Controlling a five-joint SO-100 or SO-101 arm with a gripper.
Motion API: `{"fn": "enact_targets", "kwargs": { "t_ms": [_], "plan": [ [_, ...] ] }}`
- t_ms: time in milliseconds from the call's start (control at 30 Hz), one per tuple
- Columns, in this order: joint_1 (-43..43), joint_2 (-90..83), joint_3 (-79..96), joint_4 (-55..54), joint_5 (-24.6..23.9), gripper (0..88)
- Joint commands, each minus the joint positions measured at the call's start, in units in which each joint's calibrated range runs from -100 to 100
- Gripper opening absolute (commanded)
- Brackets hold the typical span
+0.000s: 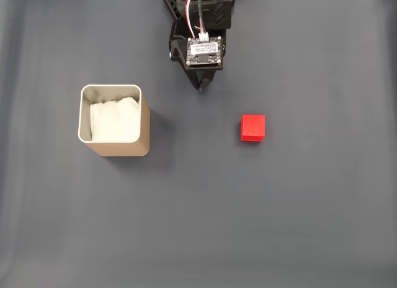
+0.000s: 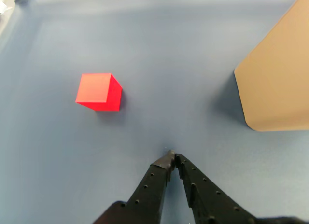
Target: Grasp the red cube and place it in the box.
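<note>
Now: tool clenched, empty, above counter | red cube apart from box | advice: spread fingers first, centre over cube, then descend.

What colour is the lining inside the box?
White, inside the tan box; the lining shows best in the fixed view.

The end effector points down over the surface, its black fingers pressed together, holding nothing.
</note>
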Motion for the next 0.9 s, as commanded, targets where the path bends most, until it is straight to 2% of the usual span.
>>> {"fn": "enact_targets", "kwargs": {
  "t_ms": [0, 367, 600, 867],
  "plan": [
    [0.67, -0.27, -0.55, -3.05, 0.0, 0.2],
    [0.18, -0.09, -8.48, -2.47, -0.88, 0.2],
    [-2.24, 0.25, -15.22, 4.18, -2.34, 0.2],
    [-2.8, 9.68, -25.52, 6.15, -3.37, 0.2]
  ]
}}
